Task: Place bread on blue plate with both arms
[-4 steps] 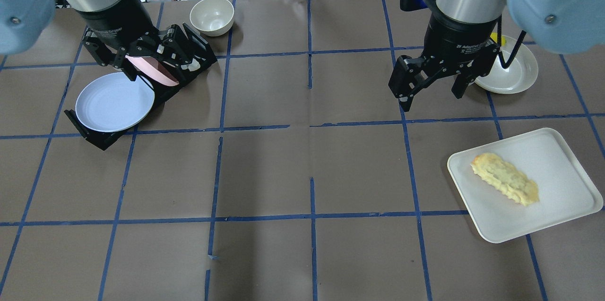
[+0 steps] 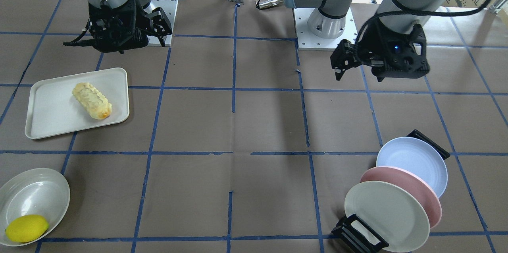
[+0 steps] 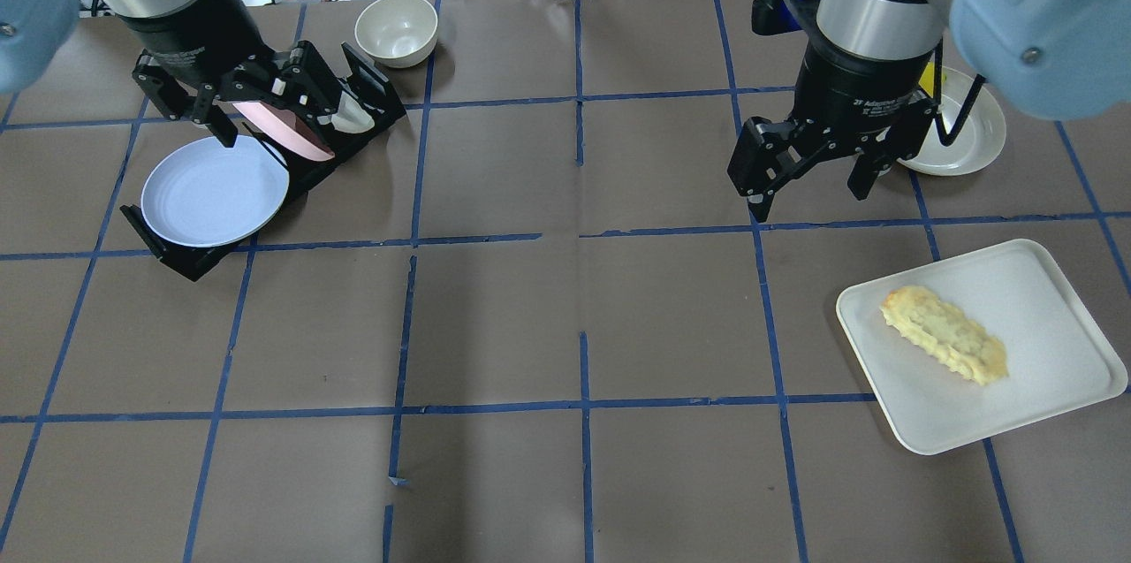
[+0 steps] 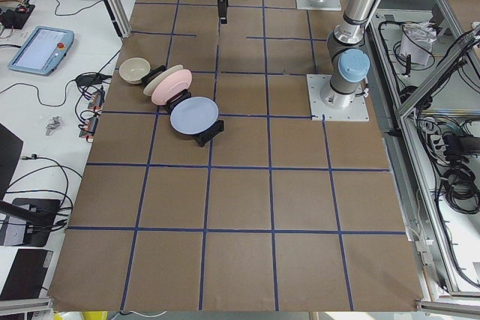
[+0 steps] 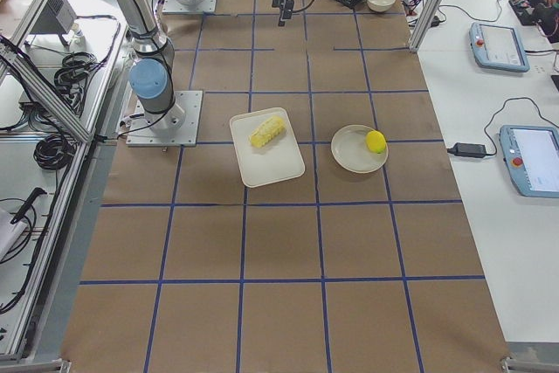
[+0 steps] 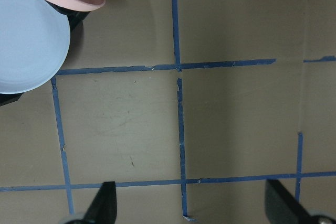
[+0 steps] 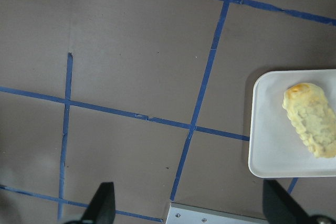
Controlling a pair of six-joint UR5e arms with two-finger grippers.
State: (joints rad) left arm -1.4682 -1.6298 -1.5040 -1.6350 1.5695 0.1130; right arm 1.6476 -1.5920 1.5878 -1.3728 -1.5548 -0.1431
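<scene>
While both arms hang clear of the table, your left gripper [image 6: 194, 208] holds its two black fingers wide apart with nothing between them. The right gripper [image 3: 810, 192] is spread the same way and is also empty. Both are matte black metal and point mostly down.

Under the left wrist camera you see bare brown paper crossed by blue tape lines, and the plates only clip the corner of that view. The blue plate [image 3: 215, 192] is round, smooth and shallow, pale lavender with a plain raised rim. It leans at the front of a black slotted rack [image 3: 190, 262] on the left half of the worktop, toward the operators' long edge. Behind it in the same rack lean a pink plate [image 3: 283, 132] and an off-white plate [image 2: 387, 215], each overlapping the next. A small cream bowl [image 3: 396, 28] sits just beyond the rack, close to that long edge.

The bread [image 3: 944, 335] is a long roll, pale golden with a bumpy ridged crust and one browner end. It lies diagonally on a white rectangular tray with rounded corners [image 3: 1043, 315] on the right half, about midway between the long edges and well apart from the right gripper. Nearer the operators' edge, a glossy yellow lemon [image 2: 26, 228] rests in a shallow off-white dish [image 2: 35, 193].
</scene>
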